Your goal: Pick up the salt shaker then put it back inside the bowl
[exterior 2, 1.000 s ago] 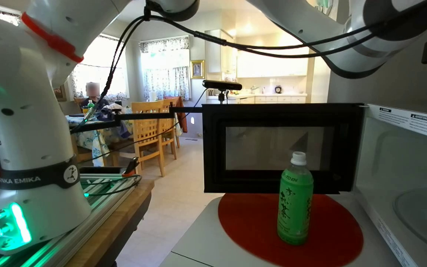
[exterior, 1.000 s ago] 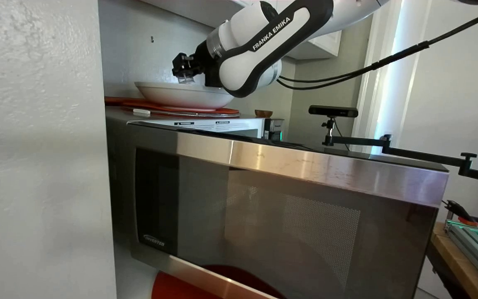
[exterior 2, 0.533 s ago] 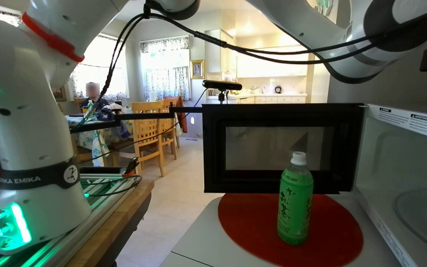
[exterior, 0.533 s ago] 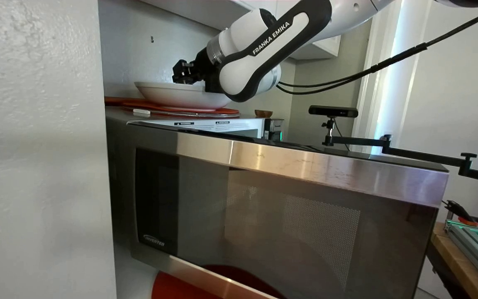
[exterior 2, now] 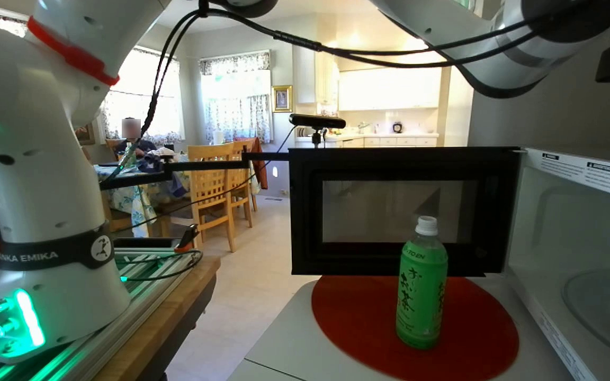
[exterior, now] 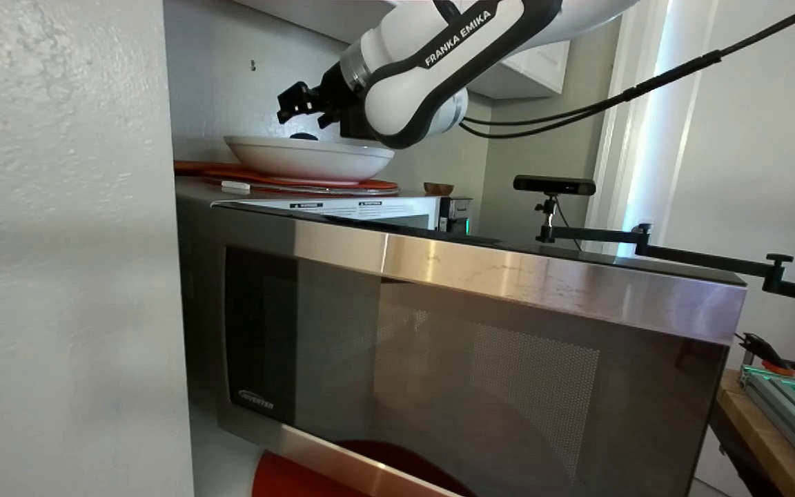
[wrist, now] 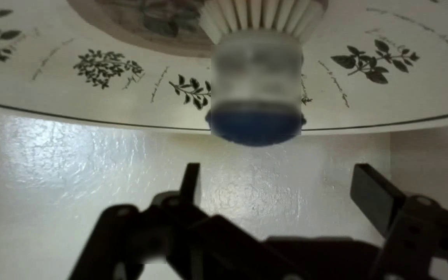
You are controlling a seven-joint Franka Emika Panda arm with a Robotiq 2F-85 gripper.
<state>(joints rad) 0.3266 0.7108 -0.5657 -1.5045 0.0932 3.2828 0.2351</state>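
The white bowl [exterior: 308, 162] sits on a red mat on top of the microwave in an exterior view. The wrist view shows the bowl's inside [wrist: 103, 105], with dark plant drawings and a thin rim line. The salt shaker [wrist: 256, 74] stands in it, pale with a ribbed lower part and a dark blue top. Only the shaker's dark top [exterior: 303, 136] rises above the rim in an exterior view. My gripper [exterior: 303, 121] hangs just over that top, apart from it. In the wrist view the gripper [wrist: 277, 167] is wide open, nothing between its fingers [wrist: 375, 198].
A microwave door [exterior: 480, 345] stands swung out below. A small wooden bowl [exterior: 438, 188] is behind the white bowl. Cabinets [exterior: 532, 69] hang above, with a wall behind. A green bottle [exterior 2: 422, 291] stands on a red mat [exterior 2: 352, 317] before the microwave.
A second ago the gripper held the clear shaker over the bowl, then lowered it inside. Now the jaws have opened, the shaker is let go, and the arm has risen a little.
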